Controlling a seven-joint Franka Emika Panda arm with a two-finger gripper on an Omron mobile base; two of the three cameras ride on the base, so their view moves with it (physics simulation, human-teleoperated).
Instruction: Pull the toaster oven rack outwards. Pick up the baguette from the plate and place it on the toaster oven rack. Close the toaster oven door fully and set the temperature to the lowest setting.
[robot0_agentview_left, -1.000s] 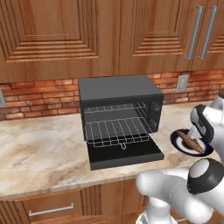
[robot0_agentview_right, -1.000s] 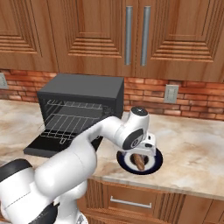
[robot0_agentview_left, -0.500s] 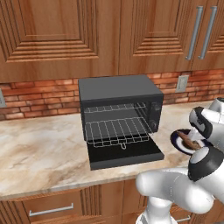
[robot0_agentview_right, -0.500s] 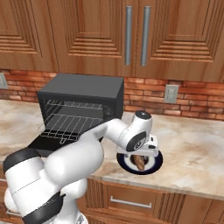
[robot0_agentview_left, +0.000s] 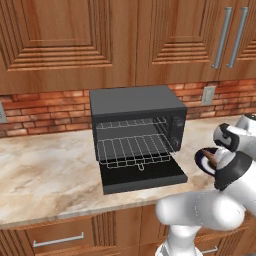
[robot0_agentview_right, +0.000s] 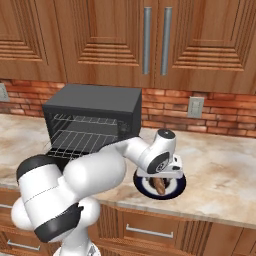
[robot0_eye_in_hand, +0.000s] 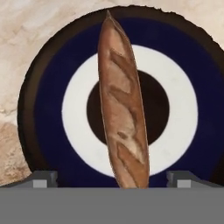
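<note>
The end effector (robot0_eye_in_hand: 112, 177) is hanging right above the baguette (robot0_eye_in_hand: 122, 109) with its jaws spread wide, one fingertip showing on either side of the loaf and nothing gripped. The baguette is lying directly below it, along the middle of the plate (robot0_eye_in_hand: 48, 109), which is sitting on the counter (robot0_agentview_right: 225, 165).

Judging from this, the first step looks done: the rack (robot0_agentview_left: 135, 149) is sticking out past the oven (robot0_agentview_left: 136, 102) mouth, over the door (robot0_agentview_left: 142, 176) that is lying folded down flat. The pick is just beginning, so lifting the loaf, setting it on the rack, shutting the door and turning the temperature down are all remaining.

The oven is standing off to one side of the end effector, apart from the plate. The counter is pale marbled stone. Behind it a red brick wall (robot0_agentview_right: 220, 120) is running under wooden cabinets (robot0_agentview_right: 200, 40) with metal bar handles.
</note>
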